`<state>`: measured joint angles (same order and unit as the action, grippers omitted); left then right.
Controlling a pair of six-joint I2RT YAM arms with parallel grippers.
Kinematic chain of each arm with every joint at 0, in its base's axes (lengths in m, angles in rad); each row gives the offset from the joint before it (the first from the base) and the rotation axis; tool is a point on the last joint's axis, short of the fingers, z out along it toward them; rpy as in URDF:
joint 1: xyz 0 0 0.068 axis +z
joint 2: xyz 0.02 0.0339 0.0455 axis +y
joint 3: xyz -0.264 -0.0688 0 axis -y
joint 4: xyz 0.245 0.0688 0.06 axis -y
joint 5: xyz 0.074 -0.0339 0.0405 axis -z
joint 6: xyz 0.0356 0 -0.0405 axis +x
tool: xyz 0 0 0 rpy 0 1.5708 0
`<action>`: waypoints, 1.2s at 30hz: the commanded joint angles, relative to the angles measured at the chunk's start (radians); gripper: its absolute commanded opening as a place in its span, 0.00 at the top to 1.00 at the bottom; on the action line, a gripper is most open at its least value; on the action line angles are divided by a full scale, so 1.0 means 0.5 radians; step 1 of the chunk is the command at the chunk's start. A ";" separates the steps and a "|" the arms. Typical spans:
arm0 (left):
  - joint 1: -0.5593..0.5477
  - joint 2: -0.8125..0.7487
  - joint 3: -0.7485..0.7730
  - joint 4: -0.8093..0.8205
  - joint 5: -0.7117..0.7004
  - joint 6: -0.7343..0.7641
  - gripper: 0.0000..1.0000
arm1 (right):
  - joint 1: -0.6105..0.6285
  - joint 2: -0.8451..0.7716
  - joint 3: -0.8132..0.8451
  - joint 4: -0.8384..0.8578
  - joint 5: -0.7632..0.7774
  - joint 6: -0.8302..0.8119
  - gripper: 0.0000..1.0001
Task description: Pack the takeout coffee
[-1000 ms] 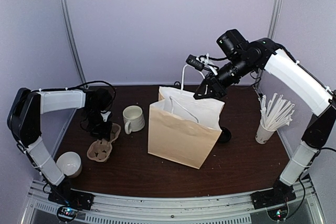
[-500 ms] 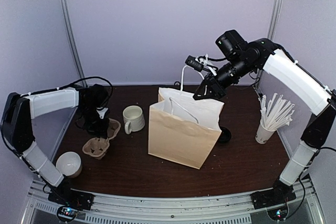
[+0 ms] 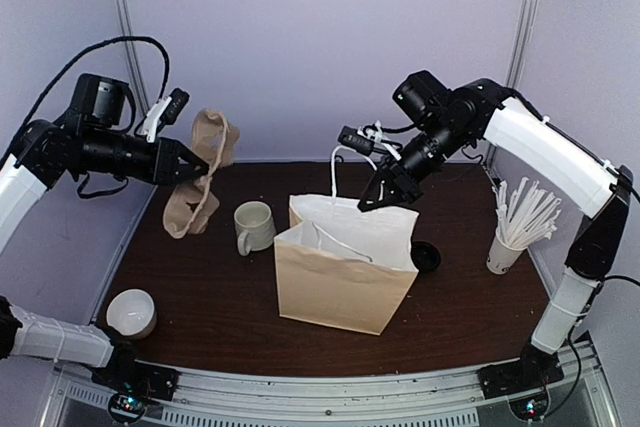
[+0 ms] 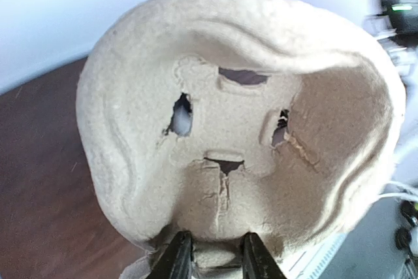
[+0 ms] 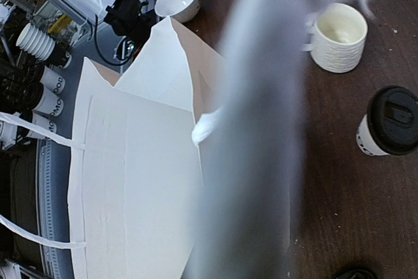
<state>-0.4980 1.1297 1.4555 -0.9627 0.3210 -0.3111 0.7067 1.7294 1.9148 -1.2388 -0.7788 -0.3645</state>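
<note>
Takeout coffee at right wrist view's edge, lettering too small to read, blurred grey strip masking mid-frame, cup carrier lower end cut off in left wrist view, black disc part-hidden behind paper bag

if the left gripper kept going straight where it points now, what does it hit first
Beyond the cup carrier it grips, the left gripper aims rightward, roughly at the raised bag handle and the right gripper holding the bag's back rim. Depth is unclear, so it may pass behind them.
</note>
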 commanded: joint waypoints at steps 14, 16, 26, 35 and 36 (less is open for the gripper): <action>-0.729 0.322 0.151 1.493 0.934 0.095 0.72 | 0.226 0.138 0.115 -0.191 -0.258 -0.124 1.00; -0.789 0.386 0.165 1.547 0.975 0.100 0.72 | 0.225 0.132 0.119 -0.189 -0.254 -0.114 1.00; -0.974 0.667 0.214 1.515 1.043 0.213 0.72 | 0.225 0.150 0.146 -0.205 -0.319 -0.089 1.00; -1.065 0.761 0.231 1.252 0.920 0.392 0.73 | 0.224 0.153 0.160 -0.228 -0.320 -0.102 1.00; -1.066 0.753 0.207 1.176 0.886 0.419 0.73 | 0.225 0.143 0.157 -0.227 -0.309 -0.103 1.00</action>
<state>-1.0252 1.5215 1.5494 -0.3042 0.8059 -0.1764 0.8188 1.8122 1.9617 -1.3376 -0.9199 -0.4156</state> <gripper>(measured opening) 0.275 0.004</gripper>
